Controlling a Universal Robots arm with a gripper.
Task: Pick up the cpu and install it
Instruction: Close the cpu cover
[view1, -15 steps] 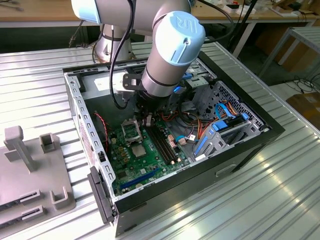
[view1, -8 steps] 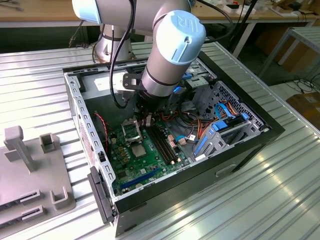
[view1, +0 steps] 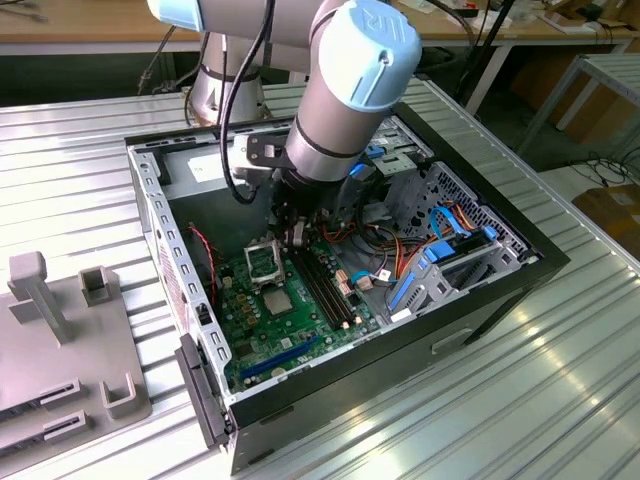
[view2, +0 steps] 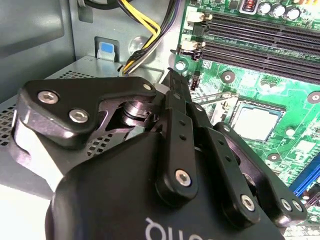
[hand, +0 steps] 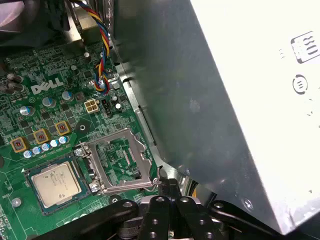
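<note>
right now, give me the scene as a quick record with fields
gripper: shut, nothing seen in it, low over the board beside the metal frame
cpu: lying flat in a dark surround on the motherboard, apart from the gripper
metal frame: square, right beside the cpu
motherboard: green, inside the open computer case
power supply: grey box close to the gripper

White brand lettering on the green motherboard (hand: 50, 86), plus tiny component markings too small to read. Faint print on the cpu (hand: 53, 183) lid, unreadable. Cut-off white lettering on the gripper (view2: 173, 82) body. Black symbols on the grey power-supply box (hand: 225, 100).
</note>
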